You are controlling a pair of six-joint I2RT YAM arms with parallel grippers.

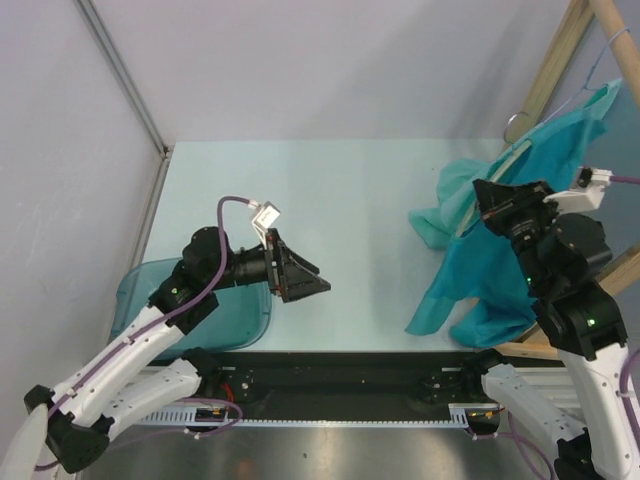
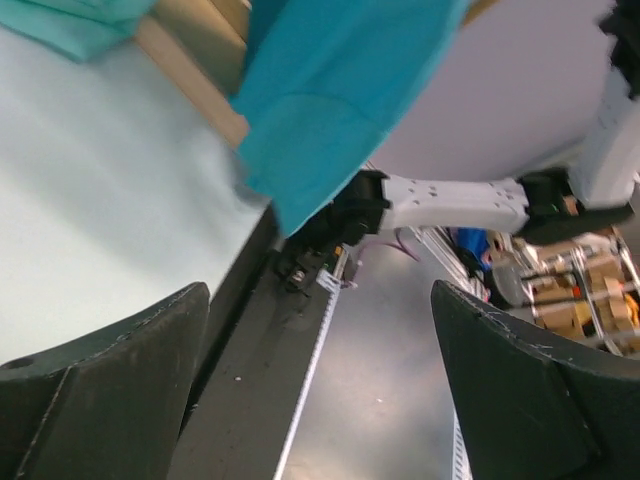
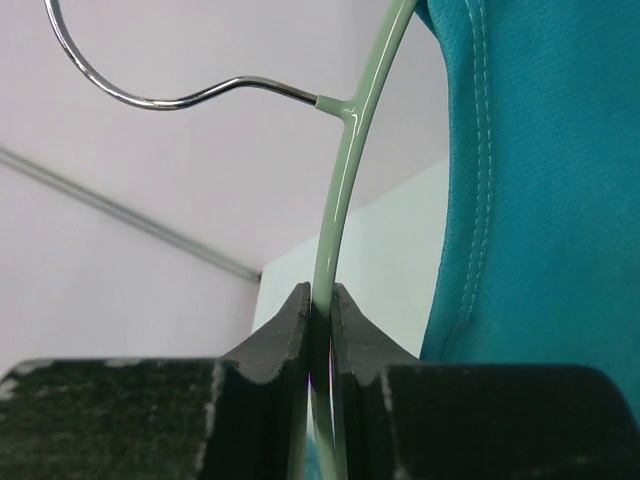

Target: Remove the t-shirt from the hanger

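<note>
The teal t-shirt (image 1: 480, 270) hangs at the right of the table, still draped over a pale green hanger (image 1: 497, 160) with a metal hook (image 1: 515, 125). My right gripper (image 1: 490, 200) is shut on the hanger's thin green arm (image 3: 345, 200), just below the hook (image 3: 150, 90); the shirt's stitched edge (image 3: 540, 180) hangs right beside it. My left gripper (image 1: 300, 275) hovers open over the table's left half, well apart from the shirt. Between its wide fingers (image 2: 100, 390) there is nothing, and the shirt's hem (image 2: 330, 90) shows ahead of it.
A wooden rack (image 1: 560, 50) stands at the far right behind the shirt, with a wooden bar (image 2: 190, 80) low along the table edge. A translucent teal bin (image 1: 150, 295) sits at the near left under the left arm. Walls close the back and left.
</note>
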